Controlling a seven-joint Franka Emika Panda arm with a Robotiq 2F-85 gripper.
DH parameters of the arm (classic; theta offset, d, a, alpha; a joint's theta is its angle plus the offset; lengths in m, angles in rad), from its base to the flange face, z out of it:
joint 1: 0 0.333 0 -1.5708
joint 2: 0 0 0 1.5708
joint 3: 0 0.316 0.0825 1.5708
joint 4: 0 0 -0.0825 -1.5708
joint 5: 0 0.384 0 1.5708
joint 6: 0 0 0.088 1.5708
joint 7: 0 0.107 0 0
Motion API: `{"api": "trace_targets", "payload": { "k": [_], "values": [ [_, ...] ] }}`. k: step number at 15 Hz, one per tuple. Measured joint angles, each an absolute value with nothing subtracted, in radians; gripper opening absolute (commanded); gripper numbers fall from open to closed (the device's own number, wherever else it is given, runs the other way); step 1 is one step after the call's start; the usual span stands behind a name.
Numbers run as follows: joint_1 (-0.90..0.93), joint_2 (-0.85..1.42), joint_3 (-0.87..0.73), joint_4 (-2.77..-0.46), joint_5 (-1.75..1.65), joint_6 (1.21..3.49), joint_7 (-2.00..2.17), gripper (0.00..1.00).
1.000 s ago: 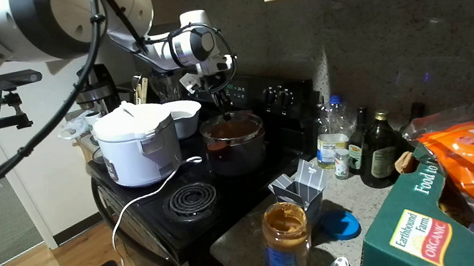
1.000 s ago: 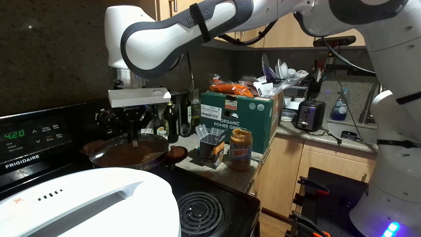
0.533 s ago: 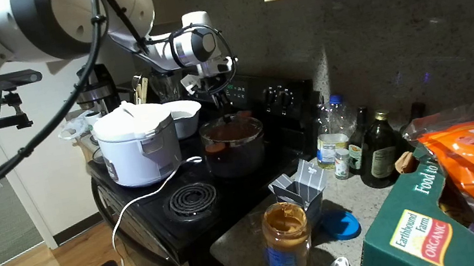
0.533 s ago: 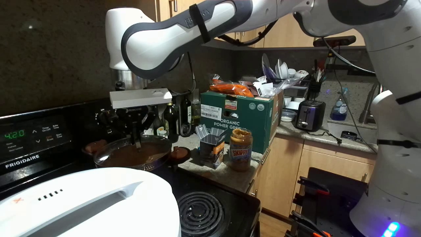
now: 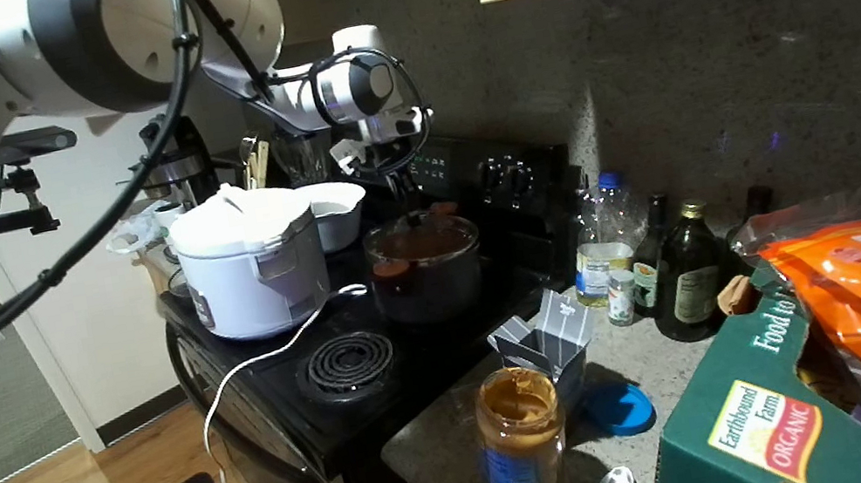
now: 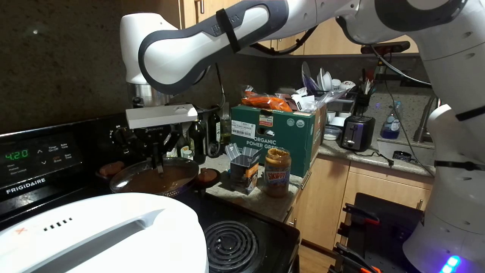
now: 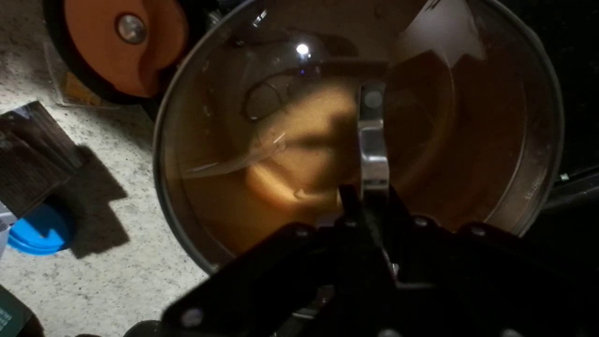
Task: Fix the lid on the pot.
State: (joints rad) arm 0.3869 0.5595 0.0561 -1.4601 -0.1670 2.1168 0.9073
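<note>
The lid is clear glass with a metal rim and a metal strap handle. It shows in both exterior views [image 5: 444, 241] [image 6: 144, 182] and fills the wrist view [image 7: 421, 154]. My gripper [image 7: 367, 196] is shut on the strap handle; in the exterior views it points down at the lid [image 5: 409, 211] [image 6: 157, 163]. The squat brown pot [image 5: 430, 288] stands on the stove directly under the lid, with brown side handles [image 6: 207, 176] [image 7: 128, 47]. The lid lies about level at the pot's top. I cannot tell whether its rim is fully seated.
A large white cooker [image 5: 249, 269] stands beside the pot, with a white bowl [image 5: 337, 214] behind it. The stove's control panel [image 6: 41, 163] rises at the back. A peanut butter jar [image 5: 524, 446], an open small box [image 5: 551, 344], bottles [image 5: 689, 275] and a green box [image 5: 748, 433] stand on the counter.
My gripper and the lid have moved slightly down. In an exterior view, the lid and the pot's handles have also shifted a little to the right. The grip is unchanged.
</note>
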Motion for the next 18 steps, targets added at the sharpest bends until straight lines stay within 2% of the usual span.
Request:
{"api": "trace_targets", "payload": {
  "k": [6, 8, 10, 15, 16, 18],
  "values": [
    [0.393, 0.578, 0.056, -1.443, -0.179, 2.096, 0.907, 0.07],
    [0.393, 0.580, 0.056, -1.438, -0.179, 2.092, 0.907, 0.42],
    [0.393, 0.582, 0.056, -1.434, -0.179, 2.090, 0.906, 0.54],
    [0.402, 0.584, 0.056, -1.392, -0.183, 2.072, 0.897, 0.93],
    [0.406, 0.583, 0.057, -1.375, -0.185, 2.054, 0.891, 0.99],
    [0.417, 0.576, 0.058, -1.340, -0.192, 2.012, 0.886, 1.00]
  ]
}}
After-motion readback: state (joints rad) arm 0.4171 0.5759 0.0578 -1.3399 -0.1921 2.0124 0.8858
